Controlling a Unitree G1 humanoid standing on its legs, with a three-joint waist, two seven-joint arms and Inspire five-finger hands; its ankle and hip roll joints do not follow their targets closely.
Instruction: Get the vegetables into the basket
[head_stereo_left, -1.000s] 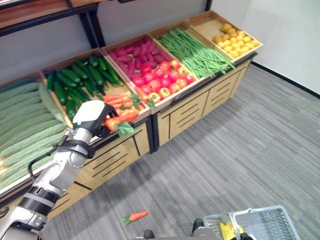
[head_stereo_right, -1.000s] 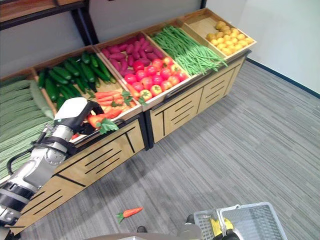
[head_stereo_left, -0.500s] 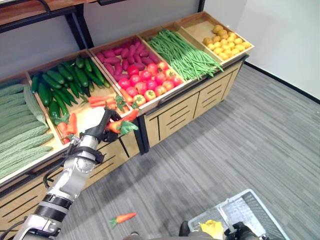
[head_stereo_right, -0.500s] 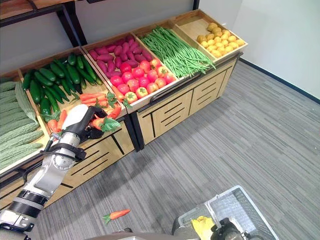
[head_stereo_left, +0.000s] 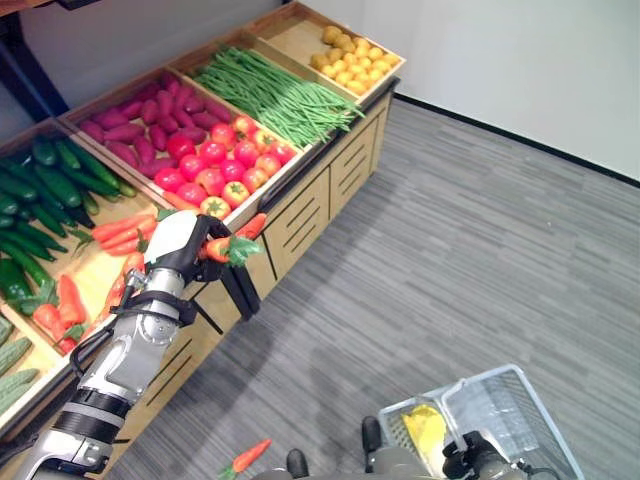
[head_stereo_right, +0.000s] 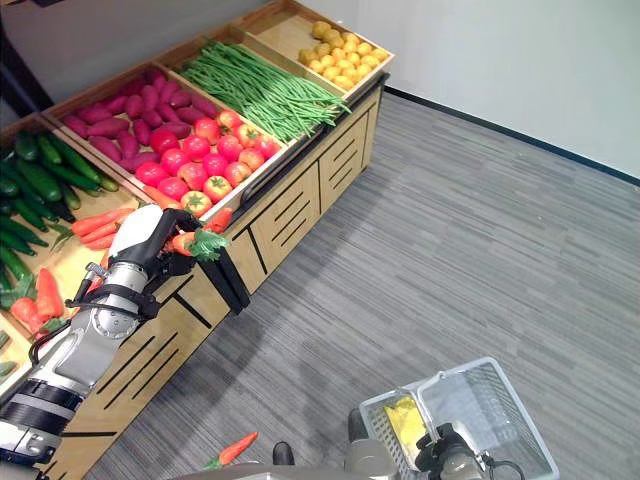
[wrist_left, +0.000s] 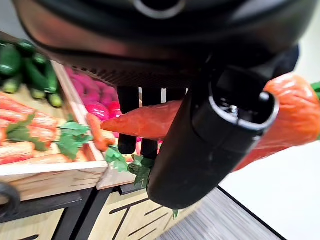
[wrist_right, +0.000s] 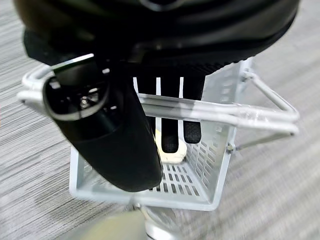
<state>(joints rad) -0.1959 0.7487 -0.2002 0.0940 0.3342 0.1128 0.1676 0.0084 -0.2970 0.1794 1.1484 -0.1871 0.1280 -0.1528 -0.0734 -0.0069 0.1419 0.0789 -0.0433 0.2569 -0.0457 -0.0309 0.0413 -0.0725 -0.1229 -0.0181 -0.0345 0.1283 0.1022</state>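
Near right: right hand (wrist_right: 150, 130) grasps handle of wire basket (head_stereo_left: 520, 400), fingers curled round bar; yellow item (head_stereo_left: 425, 425) already inside.

Near centre floor: stray carrot (head_stereo_left: 245, 457) lies apart from basket.

Mid left: left hand (head_stereo_left: 185, 240) clenched on carrot (wrist_left: 210, 120), held at front edge of produce stand (head_stereo_left: 330, 180), clear of carrot bin (head_stereo_left: 85, 275).

Step in hand, by my reading: carry phase, pick done. Next move calls for swinging carrot right and nearer, over basket opening, then letting go.
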